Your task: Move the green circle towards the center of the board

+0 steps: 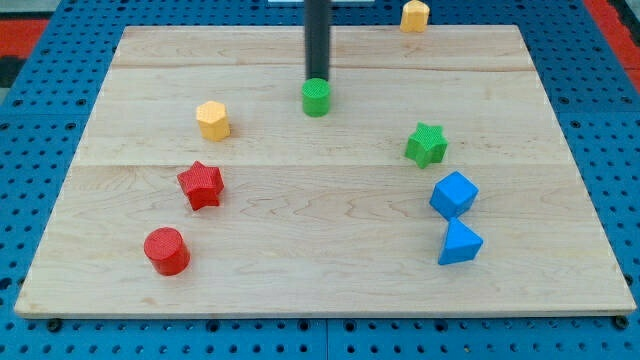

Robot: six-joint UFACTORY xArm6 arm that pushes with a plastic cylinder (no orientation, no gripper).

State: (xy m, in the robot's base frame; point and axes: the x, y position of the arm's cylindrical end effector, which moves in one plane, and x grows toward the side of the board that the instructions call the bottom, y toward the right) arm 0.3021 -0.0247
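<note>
The green circle [316, 97] stands in the upper middle of the wooden board [320, 270]. My tip [317, 78] is at the circle's top edge, directly behind it toward the view's top, touching or almost touching it. The dark rod rises straight up out of the view from there.
A green star [426, 144] lies to the right of the middle. A blue cube [454, 193] and a blue triangle [459, 242] sit below it. A yellow hexagon [213, 119], a red star [201, 184] and a red circle [166, 250] are on the left. An orange-yellow block [414, 15] stands at the top edge.
</note>
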